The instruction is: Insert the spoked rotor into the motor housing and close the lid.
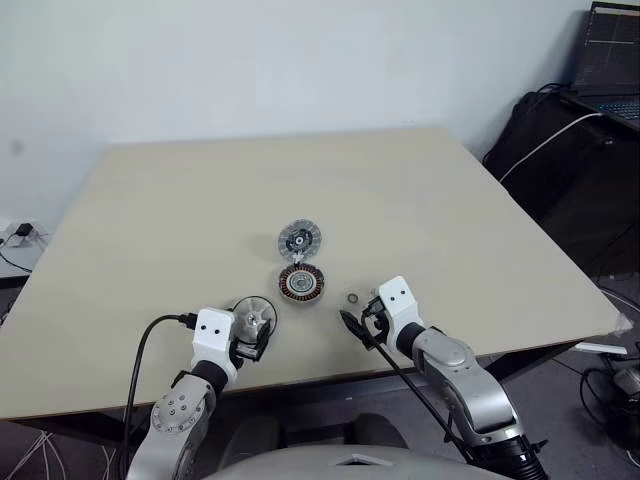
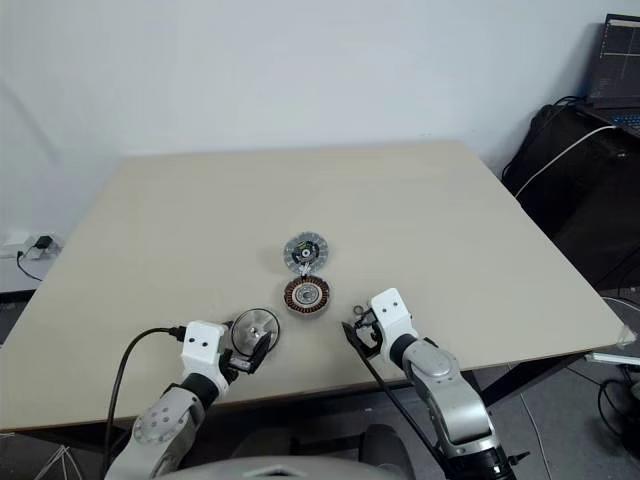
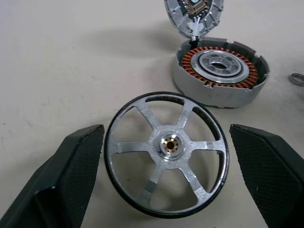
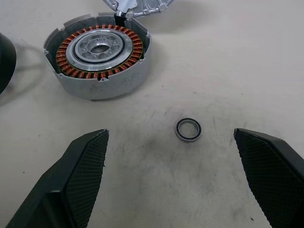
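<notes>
— How were the arms set?

— Both reached forward over the near edge of the table [image 1: 150,200], wrists tipped down toward the top. The left gripper [image 3: 166,156] angled in toward the right one; the right gripper [image 4: 171,175] angled in toward the left one.

— And the jaws?

— Both stood spread wide. The left gripper's fingers [image 3: 71,175] flanked the spoked rotor [image 3: 166,153], one on each side, with a sliver of table showing between each pad and the dark rim. The rotor lay flat on the table; I saw no clamp on it. The right gripper held nothing.

— Where were the other parts?

— The motor housing [image 4: 98,56] sat just beyond the left gripper and off toward the right one, open side up, copper windings showing around a silver centre. The lid [image 1: 299,240] lay past the housing, farther from both grippers, its edge right at the housing's far rim; I couldn't tell whether it lay flat or leaned.

— Anything near the right gripper?

— A small metal ring [image 4: 188,129] lay on the table just ahead of its open fingers, roughly between them, apart from the housing.
</notes>
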Controlling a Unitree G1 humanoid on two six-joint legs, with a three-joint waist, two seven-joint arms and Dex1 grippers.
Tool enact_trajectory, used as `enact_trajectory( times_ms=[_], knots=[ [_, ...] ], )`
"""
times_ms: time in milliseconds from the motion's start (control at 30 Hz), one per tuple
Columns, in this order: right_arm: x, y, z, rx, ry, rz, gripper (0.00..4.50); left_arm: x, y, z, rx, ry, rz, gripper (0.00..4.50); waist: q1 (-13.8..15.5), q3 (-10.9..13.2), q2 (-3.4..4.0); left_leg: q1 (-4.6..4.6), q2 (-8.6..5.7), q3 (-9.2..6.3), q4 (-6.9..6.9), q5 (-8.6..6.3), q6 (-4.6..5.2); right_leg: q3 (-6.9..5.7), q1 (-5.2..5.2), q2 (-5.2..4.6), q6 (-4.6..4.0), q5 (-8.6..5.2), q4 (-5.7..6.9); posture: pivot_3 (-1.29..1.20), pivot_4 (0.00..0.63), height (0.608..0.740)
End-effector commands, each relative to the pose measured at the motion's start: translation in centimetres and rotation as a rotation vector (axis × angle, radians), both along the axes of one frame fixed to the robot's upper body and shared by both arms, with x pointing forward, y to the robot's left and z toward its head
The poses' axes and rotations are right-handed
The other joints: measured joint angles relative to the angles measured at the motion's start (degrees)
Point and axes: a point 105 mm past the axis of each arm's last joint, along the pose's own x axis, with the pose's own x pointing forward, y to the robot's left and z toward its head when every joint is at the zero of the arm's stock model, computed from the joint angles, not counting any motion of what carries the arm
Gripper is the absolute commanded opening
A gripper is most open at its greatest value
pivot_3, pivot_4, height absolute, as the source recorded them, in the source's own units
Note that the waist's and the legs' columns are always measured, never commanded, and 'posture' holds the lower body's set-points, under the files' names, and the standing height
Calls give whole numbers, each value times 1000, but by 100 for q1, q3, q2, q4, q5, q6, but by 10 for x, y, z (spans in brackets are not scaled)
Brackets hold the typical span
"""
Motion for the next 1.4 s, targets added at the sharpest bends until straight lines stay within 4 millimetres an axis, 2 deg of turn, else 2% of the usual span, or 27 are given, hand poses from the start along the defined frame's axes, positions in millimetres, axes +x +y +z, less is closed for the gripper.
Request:
enact_trajectory(
  times_ms=[33,433,667,933,1167,1267,1400],
  knots=[
    [3,2,6,16,-21,2,4500,6,-3,15,0,-68,-13,4460,0,0,0,0,0,0,0,0,0,0,0,0,0,0,0,0,0,740],
    [4,0,3,12,-8,-18,4500,4,-6,13,-17,-59,-18,4460,0,0,0,0,0,0,0,-2,-3,0,0,-4,0,0,0,0,0,740],
    [24,1,-13,-23,2,-107,4500,5,-9,13,-19,-57,-23,4460,-12,2,3,0,0,1,0,-4,-8,2,-1,-4,0,1,1,0,0,740],
    [43,13,-16,-13,-10,-117,4500,4,-8,13,-15,-62,-19,4460,-11,3,4,0,-2,0,-2,7,12,2,-2,14,-27,17,0,0,0,740],
    [35,7,-37,-33,59,-130,4500,4,-9,14,-15,-63,-17,4460,-15,1,5,1,0,0,-2,7,11,3,-2,9,-29,18,1,0,0,740],
    [27,2,-47,-43,97,-135,3627,4,-9,13,-15,-63,-17,4500,-14,-9,4,3,0,0,-2,5,9,3,1,11,-27,17,1,0,0,740],
    [22,0,-49,-38,110,-142,2350,3,-9,13,-15,-60,-19,4500,-11,-26,3,5,0,0,-2,5,8,3,4,9,-26,16,1,0,0,740]
  ],
)
